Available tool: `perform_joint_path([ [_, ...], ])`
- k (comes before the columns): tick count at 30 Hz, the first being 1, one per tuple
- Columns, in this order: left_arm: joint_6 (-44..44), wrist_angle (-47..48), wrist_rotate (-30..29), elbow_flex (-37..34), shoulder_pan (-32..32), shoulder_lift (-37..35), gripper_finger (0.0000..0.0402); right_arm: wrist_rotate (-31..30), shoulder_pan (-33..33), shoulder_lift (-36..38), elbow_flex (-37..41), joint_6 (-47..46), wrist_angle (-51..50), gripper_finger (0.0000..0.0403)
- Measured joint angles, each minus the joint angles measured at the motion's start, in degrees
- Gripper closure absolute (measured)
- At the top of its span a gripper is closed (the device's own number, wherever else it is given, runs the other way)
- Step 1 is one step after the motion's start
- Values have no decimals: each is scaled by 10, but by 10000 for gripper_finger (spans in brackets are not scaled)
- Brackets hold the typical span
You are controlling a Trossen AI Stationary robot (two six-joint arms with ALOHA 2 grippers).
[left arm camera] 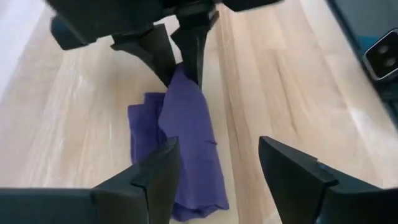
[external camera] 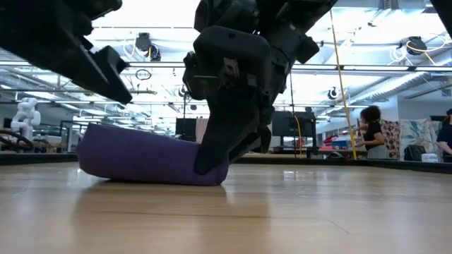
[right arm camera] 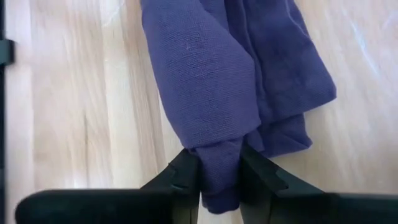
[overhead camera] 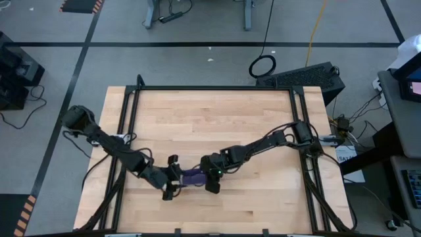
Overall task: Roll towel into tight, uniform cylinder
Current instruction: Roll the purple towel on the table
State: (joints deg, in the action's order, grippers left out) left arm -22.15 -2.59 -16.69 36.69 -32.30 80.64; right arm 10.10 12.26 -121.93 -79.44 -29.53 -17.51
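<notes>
The purple towel (overhead camera: 192, 176) lies loosely rolled and bunched on the wooden table near its front edge, between my two grippers. It shows as a low roll in the low view (external camera: 138, 159), resting on the tabletop along its length. My right gripper (right arm camera: 221, 180) is shut on the towel's right end. My left gripper (left arm camera: 217, 168) stands open at the towel's left end (left arm camera: 193, 199), raised above it, with its fingers to either side and touching nothing. It appears at the upper left of the low view (external camera: 106, 67). My right gripper pinches the towel's bunched right end (right arm camera: 219, 163) between its two fingers; several gathered layers run between them. The fingers (external camera: 215, 159) slant down from the table's right side, along the roll. The towel lies on the table, its pinched end at the tabletop.
A black frame (overhead camera: 210, 87) borders the wooden tabletop. Bare wood (overhead camera: 210, 125) stretches toward the far edge behind the towel. In the low view, people (external camera: 371, 130) stand in the room far beyond the table.
</notes>
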Motion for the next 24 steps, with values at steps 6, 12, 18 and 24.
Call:
perform_joint_path([
  [6, 5, -5, -117, 0, -39, 56, 180, 64, -23, -1, 1, -14, 0, 340],
  [12, 16, -53, -131, 0, -46, 117, 180, 135, -45, -3, 2, -21, -3, 339],
  [18, 16, -97, -133, 0, -40, 145, 215, 146, -56, -3, 2, -43, -4, 338],
  [24, -12, -84, -101, 1, -19, 145, 357, 144, -56, -3, 2, -34, -2, 335],
])
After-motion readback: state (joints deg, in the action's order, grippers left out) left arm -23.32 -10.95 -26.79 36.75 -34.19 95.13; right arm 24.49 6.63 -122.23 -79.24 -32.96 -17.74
